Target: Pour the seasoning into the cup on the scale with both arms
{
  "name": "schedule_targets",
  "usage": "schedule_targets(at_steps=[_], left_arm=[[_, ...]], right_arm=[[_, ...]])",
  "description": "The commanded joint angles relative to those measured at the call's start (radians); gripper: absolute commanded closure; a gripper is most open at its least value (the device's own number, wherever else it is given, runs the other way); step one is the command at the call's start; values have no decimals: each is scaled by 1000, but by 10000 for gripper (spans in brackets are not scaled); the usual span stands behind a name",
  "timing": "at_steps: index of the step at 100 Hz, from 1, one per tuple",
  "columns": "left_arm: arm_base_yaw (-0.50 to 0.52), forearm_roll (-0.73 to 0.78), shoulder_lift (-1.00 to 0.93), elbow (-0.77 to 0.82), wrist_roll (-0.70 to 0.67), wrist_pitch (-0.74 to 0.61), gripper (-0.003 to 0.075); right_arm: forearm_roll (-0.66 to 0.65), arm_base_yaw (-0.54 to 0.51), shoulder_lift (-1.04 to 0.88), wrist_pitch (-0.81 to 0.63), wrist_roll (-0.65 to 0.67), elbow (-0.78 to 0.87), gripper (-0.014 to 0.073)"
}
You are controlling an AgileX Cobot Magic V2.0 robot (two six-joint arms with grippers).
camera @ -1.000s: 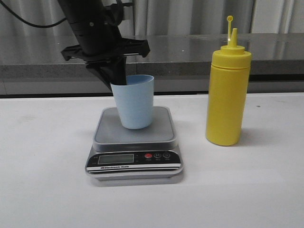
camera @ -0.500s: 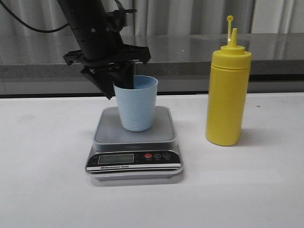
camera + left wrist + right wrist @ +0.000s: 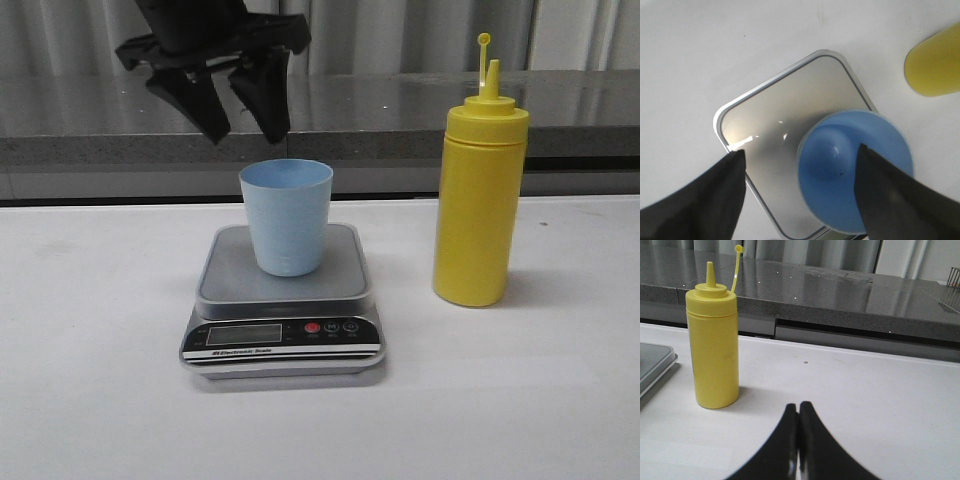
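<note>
The scale [image 3: 283,310] sits nearest me on the white table [image 3: 90,400], its display and red button facing the front camera. On its platform stands the cup [image 3: 286,216], upright, empty as far as the left wrist view shows, set toward one side of the platform, not centred. To the robot's right of the scale, apart from it, the seasoning bottle [image 3: 480,195] stands upright with its small cap flipped off the nozzle. Above and behind the cup hangs my left gripper [image 3: 243,128], fingers spread wide and holding nothing, clear of the rim. My right gripper [image 3: 799,440] is held well above the table with its fingers pressed together, empty, the bottle off to one side ahead of it. To do the next step well, I judge the right arm should part its fingers and take the bottle around mid-body, squarely, so it does not tip.
</note>
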Motion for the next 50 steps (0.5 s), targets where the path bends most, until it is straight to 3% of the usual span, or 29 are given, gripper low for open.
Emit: schedule_targets(at_steps=[1, 30, 50], left_arm=[[9, 2, -99, -25, 1, -27, 270], [155, 21, -250, 37, 1, -50, 271], [285, 25, -409, 188, 5, -128, 271]], right_arm=[[-10, -4, -16, -81, -1, 1, 662], [-10, -4, -16, -81, -1, 1, 662], [-10, -4, -16, -81, -1, 1, 662]])
